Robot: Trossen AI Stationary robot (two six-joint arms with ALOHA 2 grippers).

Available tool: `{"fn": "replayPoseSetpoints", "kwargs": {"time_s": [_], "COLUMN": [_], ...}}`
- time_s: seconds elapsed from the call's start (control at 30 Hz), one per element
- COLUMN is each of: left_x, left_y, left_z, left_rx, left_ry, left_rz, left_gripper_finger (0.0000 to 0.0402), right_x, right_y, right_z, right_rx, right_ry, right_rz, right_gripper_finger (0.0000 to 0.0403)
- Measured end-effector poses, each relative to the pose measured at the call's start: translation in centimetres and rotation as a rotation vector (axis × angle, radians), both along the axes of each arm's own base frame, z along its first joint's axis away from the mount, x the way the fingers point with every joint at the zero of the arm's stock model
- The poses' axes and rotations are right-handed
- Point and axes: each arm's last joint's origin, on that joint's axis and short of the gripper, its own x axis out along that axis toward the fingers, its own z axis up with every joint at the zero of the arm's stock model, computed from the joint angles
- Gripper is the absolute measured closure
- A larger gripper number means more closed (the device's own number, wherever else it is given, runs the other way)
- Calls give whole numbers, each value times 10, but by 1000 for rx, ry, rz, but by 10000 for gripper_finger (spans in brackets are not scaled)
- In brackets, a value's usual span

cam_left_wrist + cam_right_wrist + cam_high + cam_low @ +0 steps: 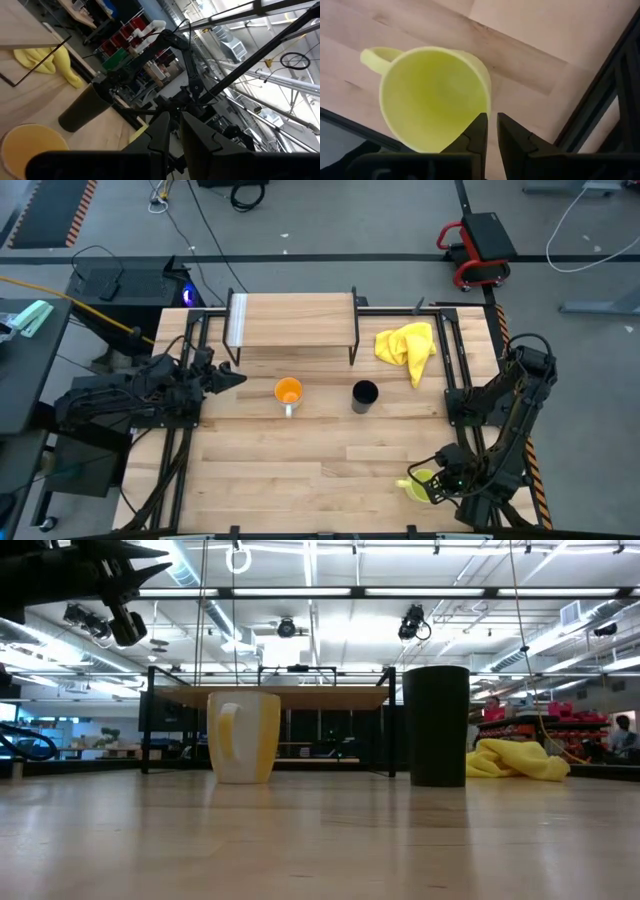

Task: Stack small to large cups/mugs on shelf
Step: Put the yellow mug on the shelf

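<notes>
My right end effector (487, 131) sits at the lower right of the high view, at the desk's (300, 470) near right corner, fingers narrow with only a thin slot between them, and that slot is beside and above the rim of the yellow-green mug (435, 95); in the right wrist view the wall lies outside the pads, with nothing between them. The mug (421, 483) lies well apart from everything else, its handle pointing away from my fingers. The orange-inside mug (288, 392) stands at mid-frame in the high view, just in front of the shelf (292, 318), with the black cup (365, 395) beside it to the right and the yellow cloth (407, 344) off the shelf's right end. The shelf top is bare, so I judge no cup is placed yet and the step in hand is securing and carrying this first mug. My left end effector (232, 377) hovers at the middle left of the high view, near the shelf's left leg, fingers nearly together and holding nothing. Notes for doing it well: a rim pinch lets the mug swing, so lift straight up and slowly, keep it level, and check for tilt before travelling. Route toward the shelf high enough to clear the black cup, which looks the tallest thing on the way. Set down fully on the shelf top, away from its edge, then release.
</notes>
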Motion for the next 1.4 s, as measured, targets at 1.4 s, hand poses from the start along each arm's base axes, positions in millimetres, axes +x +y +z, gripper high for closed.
{"fn": "replayPoseSetpoints", "kwargs": {"time_s": [1.4], "left_x": [1], "left_y": [0], "left_z": [-8], "left_rx": [-17], "left_ry": [86], "left_rz": [-1], "left_gripper_finger": [355], "right_x": [-3], "right_y": [7], "right_z": [42], "right_rx": [44], "right_ry": [38], "right_rz": [-28], "right_gripper_finger": [392]}}
